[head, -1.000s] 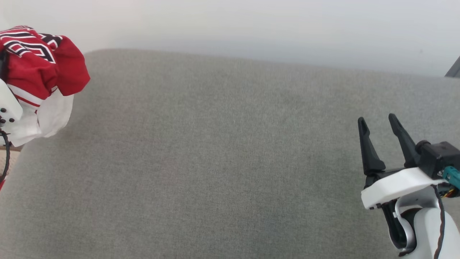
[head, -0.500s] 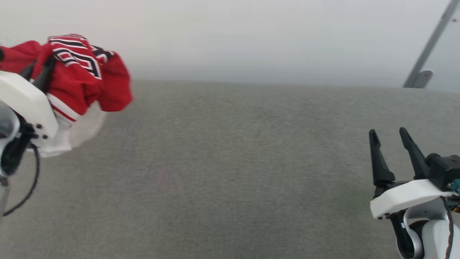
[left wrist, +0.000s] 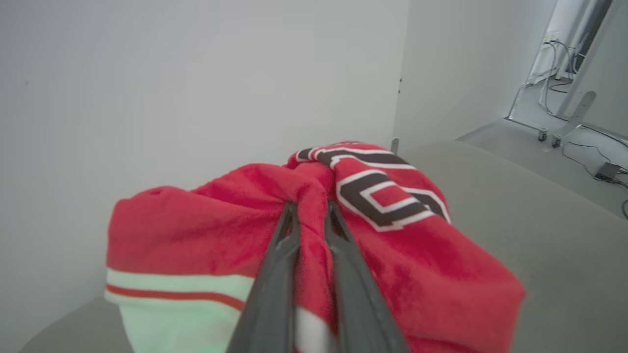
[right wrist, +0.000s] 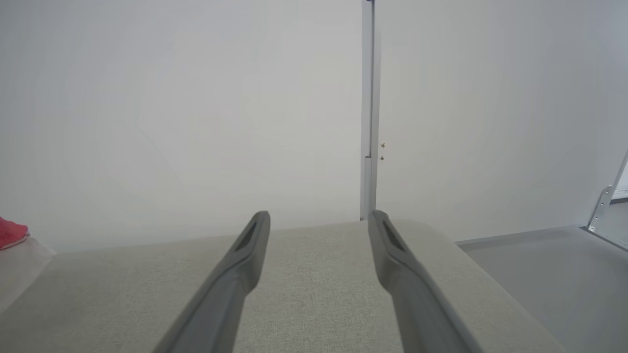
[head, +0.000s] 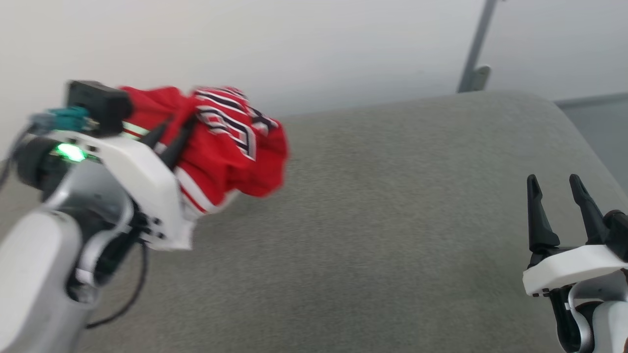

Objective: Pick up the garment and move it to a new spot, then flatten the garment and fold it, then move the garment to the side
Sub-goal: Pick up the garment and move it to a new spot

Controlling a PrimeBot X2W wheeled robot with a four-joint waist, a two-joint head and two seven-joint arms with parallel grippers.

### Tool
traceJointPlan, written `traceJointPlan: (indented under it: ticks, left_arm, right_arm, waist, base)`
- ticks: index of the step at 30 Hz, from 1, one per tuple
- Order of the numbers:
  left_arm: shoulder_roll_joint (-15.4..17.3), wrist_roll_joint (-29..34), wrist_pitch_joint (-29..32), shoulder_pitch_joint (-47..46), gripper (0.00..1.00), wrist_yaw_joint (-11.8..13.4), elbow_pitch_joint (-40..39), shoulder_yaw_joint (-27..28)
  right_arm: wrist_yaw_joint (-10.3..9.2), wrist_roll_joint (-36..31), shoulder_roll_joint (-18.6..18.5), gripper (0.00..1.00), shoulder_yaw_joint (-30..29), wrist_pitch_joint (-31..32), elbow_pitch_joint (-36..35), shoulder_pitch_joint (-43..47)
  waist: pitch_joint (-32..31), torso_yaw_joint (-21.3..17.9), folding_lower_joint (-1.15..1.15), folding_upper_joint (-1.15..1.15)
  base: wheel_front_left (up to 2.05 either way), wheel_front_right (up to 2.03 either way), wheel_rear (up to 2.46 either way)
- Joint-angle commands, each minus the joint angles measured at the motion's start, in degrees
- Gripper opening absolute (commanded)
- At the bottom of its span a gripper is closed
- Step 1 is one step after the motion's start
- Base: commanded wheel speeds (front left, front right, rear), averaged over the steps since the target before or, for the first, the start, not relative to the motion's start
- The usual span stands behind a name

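Lab rm: bare walls (left wrist: 196,73), wheeled frame (left wrist: 541,135), cables (left wrist: 576,157)

In the head view the garment (head: 230,152) is smeared by motion blur, its lower part is hidden behind the housing of the left gripper (head: 176,128), and the fingers (head: 177,143) are half buried in its folds. The chest lettering (left wrist: 378,191) is crumpled and cannot be read. At the left edge of the right wrist view the garment (right wrist: 12,233) is cut down to a red sliver.
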Motion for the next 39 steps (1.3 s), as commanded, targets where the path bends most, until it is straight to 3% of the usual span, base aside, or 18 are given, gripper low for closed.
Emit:
traceJointPlan:
  ticks: [1, 10, 18, 27, 28, 29, 34, 39]
  left_arm:
    - [-1.1, 0.1, 0.8, 0.4, 0.0, 0.2, -0.8, -1.3]
    - [-6.7, -1.3, 3.4, 1.6, 0.0, -2.8, 5.5, -8.7]
    - [-11.1, -2.7, 4.4, 1.7, 0.0, -6.9, 20.4, -13.9]
    - [-15.6, -3.2, 2.3, -0.4, 0.01, -11.3, 37.4, -17.1]
    - [-16.1, -3.4, 1.5, -0.8, 0.38, -11.7, 38.8, -17.2]
    - [-16.8, -4.1, 0.5, -1.6, 1.0, -12.3, 40.8, -17.1]
    - [-17.0, -5.1, -2.5, -3.4, 1.0, -13.6, 41.8, -17.1]
    - [-15.2, -5.9, -7.1, -3.5, 1.0, -13.9, 38.7, -16.5]
  right_arm:
    - [-0.02, 0.1, 0.2, 1.0, -0.2, -0.4, 0.2, 0.3]
    - [-0.02, 0.4, 1.5, 1.0, 0.4, -1.6, 1.9, -0.1]
    - [-0.02, 1.5, 2.4, 1.0, 2.1, -3.3, 4.7, -1.2]
    - [-0.02, 1.8, 3.0, 1.0, 3.5, -4.5, 6.9, -2.8]
    - [-0.02, 1.7, 3.0, 1.0, 3.8, -4.5, 7.1, -3.0]
    - [-0.02, 1.7, 3.0, 1.0, 4.1, -4.6, 7.4, -3.1]
    - [-0.02, 1.7, 2.7, 1.0, 4.6, -4.6, 7.6, -2.9]
    - [-0.02, 1.5, 2.0, 1.0, 4.9, -4.2, 7.4, -1.9]
  waist:
    - [1.0, -3.3, 0.0, 0.0]
    - [3.1, -8.9, 0.0, 0.0]
    - [5.4, -11.7, 0.0, 0.0]
    - [6.4, -11.9, 0.0, 0.0]
    - [6.4, -11.7, 0.0, 0.0]
    - [6.0, -11.2, 0.0, 0.0]
    - [5.0, -9.2, 0.0, 0.0]
    - [3.5, -6.5, 0.0, 0.0]
  base:
    - [0.0, 0.0, 0.0]
    - [0.0, 0.0, 0.0]
    - [0.0, 0.0, 0.0]
    - [0.0, 0.0, 0.0]
    - [0.0, 0.0, 0.0]
    - [0.0, 0.0, 0.0]
    - [0.0, 0.0, 0.0]
    - [0.0, 0.0, 0.0]
